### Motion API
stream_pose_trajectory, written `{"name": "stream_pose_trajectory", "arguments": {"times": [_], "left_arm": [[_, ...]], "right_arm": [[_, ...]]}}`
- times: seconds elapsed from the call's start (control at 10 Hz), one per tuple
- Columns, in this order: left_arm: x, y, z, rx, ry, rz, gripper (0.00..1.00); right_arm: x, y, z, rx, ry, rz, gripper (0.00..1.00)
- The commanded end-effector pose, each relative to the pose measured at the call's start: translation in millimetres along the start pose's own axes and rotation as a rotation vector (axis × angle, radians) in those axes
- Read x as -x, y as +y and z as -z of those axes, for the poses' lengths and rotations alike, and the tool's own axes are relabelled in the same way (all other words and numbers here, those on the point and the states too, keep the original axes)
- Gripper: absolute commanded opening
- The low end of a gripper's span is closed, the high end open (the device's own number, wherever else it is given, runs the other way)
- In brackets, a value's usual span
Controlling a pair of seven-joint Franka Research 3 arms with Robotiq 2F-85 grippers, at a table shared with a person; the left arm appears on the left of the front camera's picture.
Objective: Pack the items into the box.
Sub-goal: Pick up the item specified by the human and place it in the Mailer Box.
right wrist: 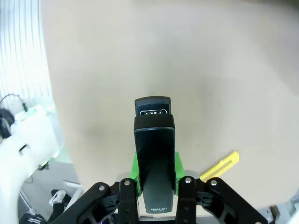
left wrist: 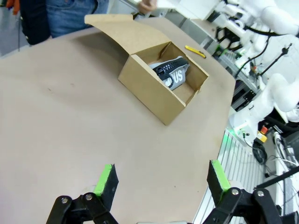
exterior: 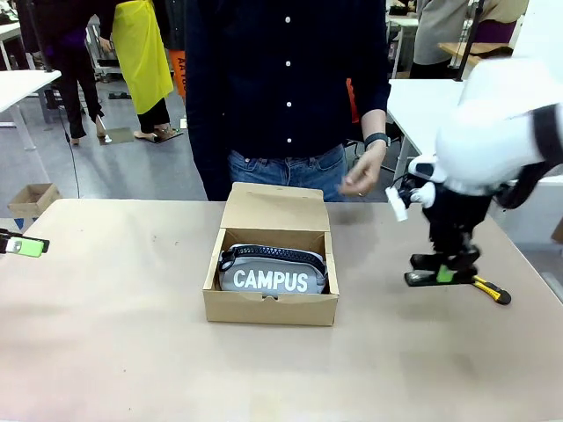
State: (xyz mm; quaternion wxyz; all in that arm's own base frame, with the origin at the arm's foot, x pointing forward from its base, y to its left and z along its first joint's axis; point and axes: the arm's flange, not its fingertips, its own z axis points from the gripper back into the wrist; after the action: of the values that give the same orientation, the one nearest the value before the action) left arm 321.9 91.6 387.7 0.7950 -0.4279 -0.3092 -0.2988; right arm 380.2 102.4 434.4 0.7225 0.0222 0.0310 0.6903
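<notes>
On table's right: clamped stapler [right wrist: 154,140] in right gripper [exterior: 442,274] | held left gripper [left wrist: 162,179] wide | noted pouch [exterior: 273,276] boxed | next, likely: lift, carry over box [exterior: 268,309].

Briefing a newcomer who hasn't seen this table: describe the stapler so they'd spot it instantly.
From the open cardboard box mid-table, look toward the robot's right, where the right gripper is low over the tabletop. The stapler is clamped between its green pads. It is chunky and all black, unlike the slim yellow-and-black utility knife lying beside it.
</notes>
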Motion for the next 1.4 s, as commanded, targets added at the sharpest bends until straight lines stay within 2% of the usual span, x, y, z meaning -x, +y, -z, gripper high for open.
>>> {"name": "stream_pose_trajectory", "arguments": {"times": [0.0,0.1,0.2,0.4,0.5,0.7,0.8,0.9,1.1,1.3], "left_arm": [[0.8,-3.6,2.9,0.002,-0.021,-0.006,1.00],[0.8,-3.6,2.9,0.002,-0.021,-0.006,1.00],[0.8,-3.6,2.9,0.002,-0.021,-0.006,1.00],[0.8,-3.6,2.9,0.002,-0.021,-0.006,1.00],[0.8,-3.6,2.9,0.002,-0.021,-0.006,1.00],[0.8,-3.6,2.9,0.002,-0.021,-0.006,1.00],[0.8,-3.6,2.9,0.002,-0.021,-0.006,1.00],[0.8,-3.6,2.9,0.002,-0.021,-0.006,1.00],[0.8,-3.6,2.9,0.002,-0.021,-0.006,1.00],[0.8,-3.6,2.9,0.002,-0.021,-0.006,1.00]], "right_arm": [[8.0,21.3,-15.5,0.094,-0.032,0.047,0.00],[23.9,19.0,-8.0,0.112,-0.081,0.106,0.00],[5.2,16.0,-23.6,0.042,-0.011,0.008,0.00],[5.2,16.0,-23.6,0.042,-0.011,0.008,0.00],[13.7,23.4,-25.6,0.061,-0.030,0.028,0.32],[-60.2,15.1,-62.9,0.162,0.069,0.009,0.32],[-101.6,7.1,-77.7,0.209,0.059,-0.028,0.32],[-142.4,2.0,-85.9,0.201,0.043,-0.099,0.32],[-229.0,5.7,-87.8,0.164,0.084,-0.225,0.32],[-288.9,16.2,-71.9,0.156,0.116,-0.282,0.32]]}}
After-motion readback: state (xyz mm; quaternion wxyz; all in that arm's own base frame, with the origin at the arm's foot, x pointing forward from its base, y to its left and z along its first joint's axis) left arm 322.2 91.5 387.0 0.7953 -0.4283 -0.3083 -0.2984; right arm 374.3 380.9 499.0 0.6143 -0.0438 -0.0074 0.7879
